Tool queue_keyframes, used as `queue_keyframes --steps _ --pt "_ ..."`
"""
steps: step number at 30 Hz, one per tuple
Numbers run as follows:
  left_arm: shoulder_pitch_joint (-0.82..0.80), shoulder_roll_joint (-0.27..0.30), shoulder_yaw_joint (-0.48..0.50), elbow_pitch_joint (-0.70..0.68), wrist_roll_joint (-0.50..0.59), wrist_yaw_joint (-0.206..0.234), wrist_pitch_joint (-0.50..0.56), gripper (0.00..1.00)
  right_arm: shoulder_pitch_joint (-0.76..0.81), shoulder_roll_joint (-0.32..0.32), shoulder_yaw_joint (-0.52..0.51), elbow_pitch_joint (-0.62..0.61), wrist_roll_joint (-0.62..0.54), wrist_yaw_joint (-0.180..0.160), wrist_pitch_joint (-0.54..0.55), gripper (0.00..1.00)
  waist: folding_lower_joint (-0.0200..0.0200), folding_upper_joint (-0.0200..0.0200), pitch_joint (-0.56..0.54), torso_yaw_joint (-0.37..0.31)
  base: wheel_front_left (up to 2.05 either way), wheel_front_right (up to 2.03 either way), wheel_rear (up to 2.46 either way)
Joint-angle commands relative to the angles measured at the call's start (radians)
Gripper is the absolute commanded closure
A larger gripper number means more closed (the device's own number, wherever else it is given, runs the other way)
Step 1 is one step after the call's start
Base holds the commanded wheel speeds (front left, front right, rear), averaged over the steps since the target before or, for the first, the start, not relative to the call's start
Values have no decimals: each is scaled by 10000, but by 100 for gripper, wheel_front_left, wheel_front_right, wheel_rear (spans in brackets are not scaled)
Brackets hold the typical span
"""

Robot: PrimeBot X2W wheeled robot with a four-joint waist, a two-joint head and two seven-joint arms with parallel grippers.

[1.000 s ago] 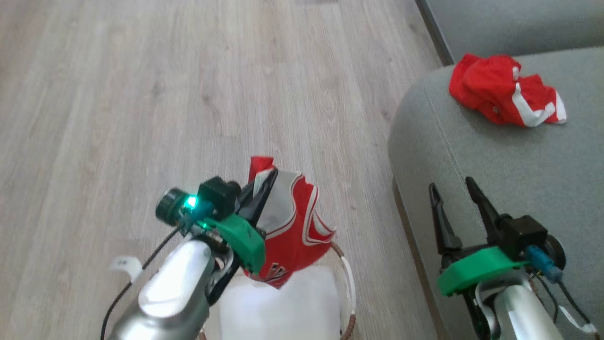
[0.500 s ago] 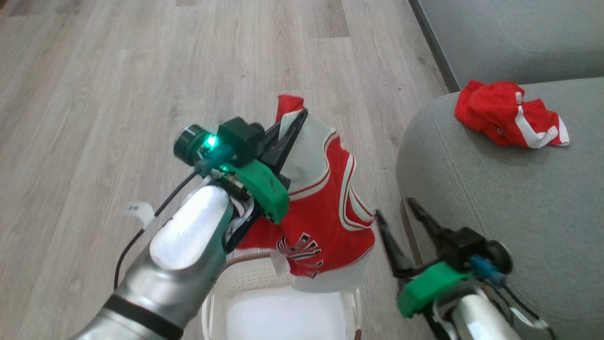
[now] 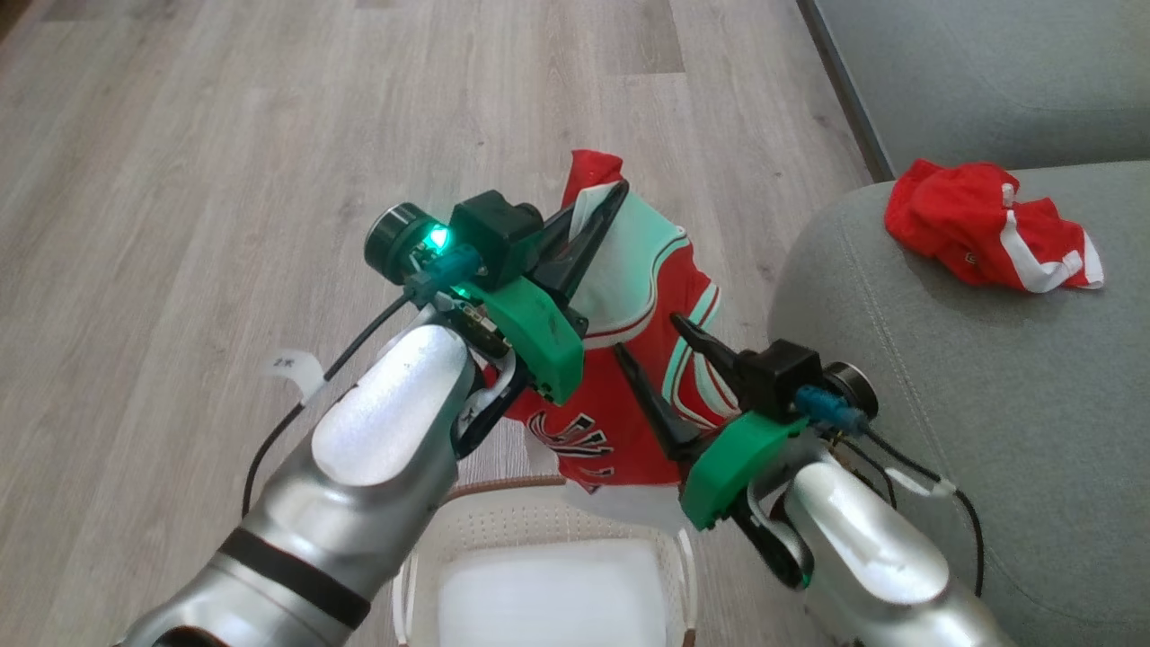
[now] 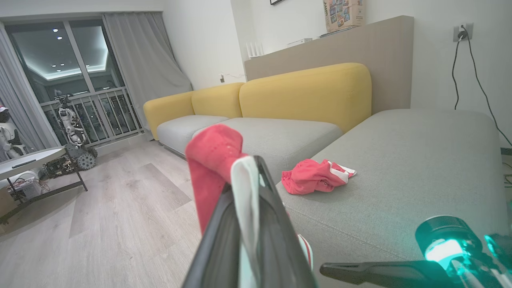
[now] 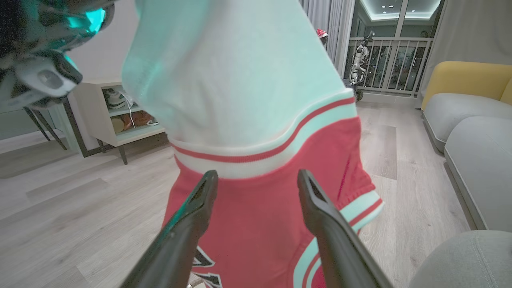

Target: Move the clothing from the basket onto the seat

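1. Jersey (image 3: pixel 584 449): red, white inside, white trim with thin red stripes, black-and-white lettering on the front; the white picks up a teal tint.
2. Second garment (image 3: pixel 988 238): red, white stripes and edging.
3. Seat (image 3: pixel 988 404): plain grey-green fabric.
4. Basket (image 3: pixel 539 517): cream, dotted perforation pattern on the wall, brown woven-look rim, white handles.
5. Liner (image 3: pixel 548 602): flat white, no pattern.
6. Floor (image 3: pixel 225 180): pale grey-beige wood-plank pattern.
7. Left end effector (image 3: pixel 615 190): black fingers, green mount, green-lit lamp, silver forearm with a black band.
8. Right end effector (image 3: pixel 647 334): black fingers, green mount, blue plug, silver forearm.
9. Sofa backrest (image 4: pixel 304 92): yellow.
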Motion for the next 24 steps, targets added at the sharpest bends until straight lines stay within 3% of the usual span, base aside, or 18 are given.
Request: queue_keyframes --steps 1,17,18,19,20,21,24 --pt "-776 110 296 -242 -110 -51 -84 100 -618 64 184 -16 238 -2 -65 0 1 -1 7 64 0 0 0" --pt "-922 -60 -595 -303 -607 -56 -149 100 -2341 64 1968 1712 1797 -2 -65 0 1 -1 13 705 0 0 0" --pt "-923 -64 -626 -305 -635 -55 -155 100 -2406 64 2014 1748 1827 -2 -65 24 1 -1 16 726 0 0 0" --pt "-922 -67 -651 -304 -661 -48 -160 100 -2464 64 2039 1764 1835 -2 -65 65 1 -1 23 745 0 0 0" --pt "-919 -69 -671 -297 -686 -36 -166 100 -2502 64 2050 1781 1843 -2 -65 91 1 -1 31 762 0 0 0" --pt "-914 -71 -684 -279 -711 -19 -170 100 -2529 64 2062 1793 1847 -2 -65 100 1 -1 40 771 0 0 0" --pt "-889 -72 -694 -217 -750 22 -177 100 -2551 64 2085 1787 1872 -2 -65 100 1 -1 59 766 0 0 0"
